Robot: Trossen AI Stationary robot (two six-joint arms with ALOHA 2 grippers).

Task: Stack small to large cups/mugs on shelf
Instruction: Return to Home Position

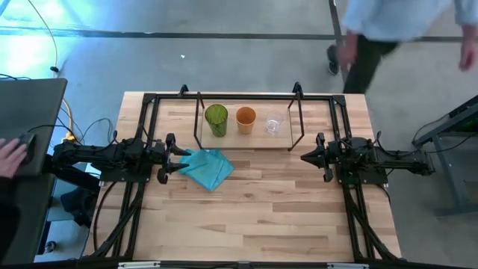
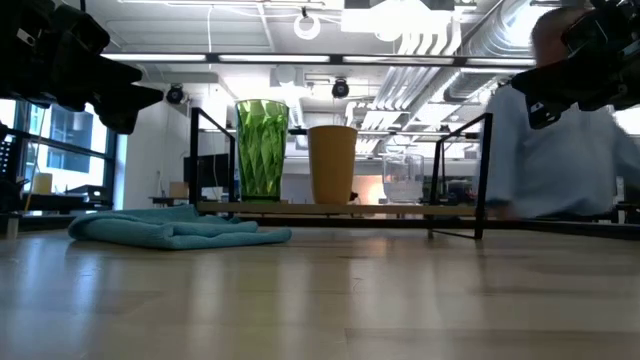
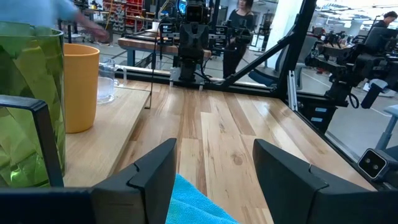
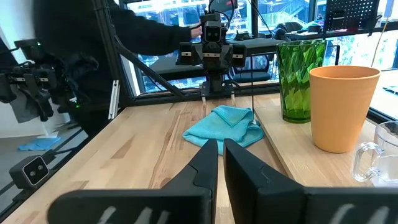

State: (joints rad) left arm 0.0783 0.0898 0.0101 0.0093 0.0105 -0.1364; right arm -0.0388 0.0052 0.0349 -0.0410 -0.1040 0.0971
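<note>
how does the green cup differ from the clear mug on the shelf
The tall translucent green faceted cup stands far higher than the small clear mug. The green cup shows no handle; the clear mug has one. The green cup and the clear mug stand at opposite ends of the row on the light wooden shelf. Both are upright.

Green cup (image 3: 31,62) is cut off by the left wrist view's edge. Clear mug (image 3: 107,81) is half hidden behind orange cup (image 3: 81,87). In the right wrist view the mug runs off the frame. In the high view, a blurred person (image 1: 396,19) and a hand (image 1: 9,157) are each cropped by the edge.
</note>
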